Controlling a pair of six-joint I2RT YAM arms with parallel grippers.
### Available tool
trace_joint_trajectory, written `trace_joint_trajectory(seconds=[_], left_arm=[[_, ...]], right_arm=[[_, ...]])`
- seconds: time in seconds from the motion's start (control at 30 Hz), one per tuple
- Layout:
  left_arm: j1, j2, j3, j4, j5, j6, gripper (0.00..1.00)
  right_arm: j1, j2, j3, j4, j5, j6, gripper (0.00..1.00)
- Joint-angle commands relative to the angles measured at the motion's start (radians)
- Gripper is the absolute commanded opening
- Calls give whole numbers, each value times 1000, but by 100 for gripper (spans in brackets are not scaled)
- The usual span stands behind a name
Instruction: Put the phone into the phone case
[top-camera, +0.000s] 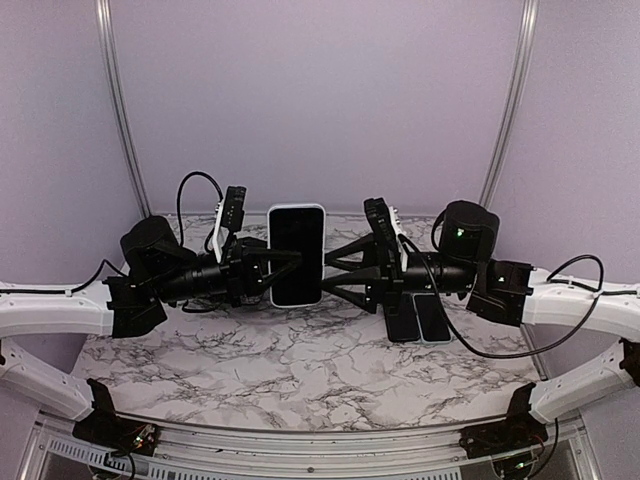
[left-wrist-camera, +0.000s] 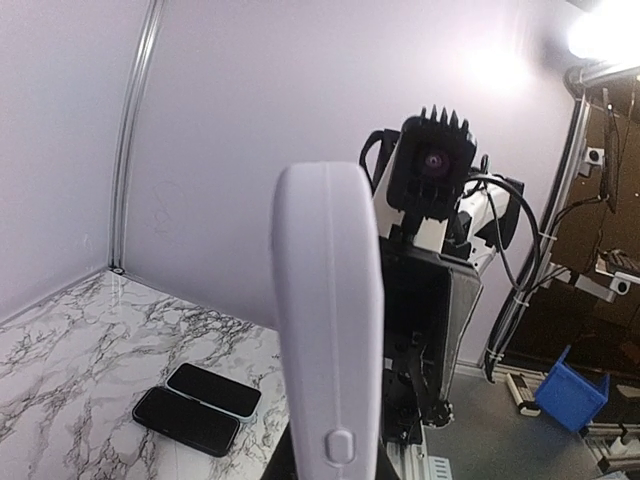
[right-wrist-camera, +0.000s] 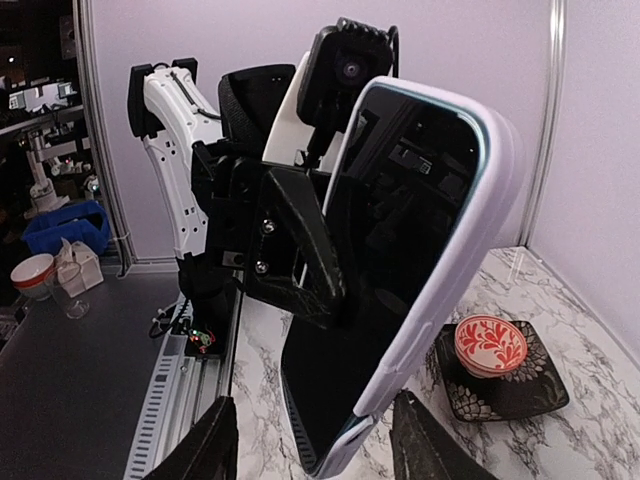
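Observation:
A phone with a black screen (top-camera: 297, 250) is held upright above the table between both arms. A white phone case (right-wrist-camera: 470, 250) wraps its back and one long edge, and the phone's teal lower corner (right-wrist-camera: 335, 458) pokes out of the case. My left gripper (top-camera: 283, 268) is shut on the phone and case, with one finger (right-wrist-camera: 300, 240) pressed on the screen. In the left wrist view the case's edge (left-wrist-camera: 328, 330) fills the middle and hides my fingers. My right gripper (top-camera: 328, 272) is open, its fingers (right-wrist-camera: 212, 445) spread wide on either side of the phone's lower end.
Two other phones (top-camera: 418, 320) lie side by side on the marble table under the right arm; they also show in the left wrist view (left-wrist-camera: 200, 405). A red-patterned bowl (right-wrist-camera: 490, 345) sits on a dark square plate (right-wrist-camera: 535, 395) on the left side.

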Motion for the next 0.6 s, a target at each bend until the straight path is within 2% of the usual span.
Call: trace_joint_trajectory(seconds=[0.0,0.17,0.23,0.3,0.5,0.57], left_arm=[[17,14,-4,213,26,-147,0],[17,29,-1,244,45,-160,0],[17,28,0,249,44,-159,0],[17,23,-2,250,45,-155,0],[17,14,-16,252,29,-141,0],[17,18,-16,252,31,-140,0]], right_arm=[[0,15,-28,52,1,47,49],[0,68,-34,82,-2,77,46],[0,91,-26,81,-21,75,29],[0,103,-21,78,-46,67,1],[-1,90,-13,42,-41,60,0],[-2,79,-3,13,-12,53,29]])
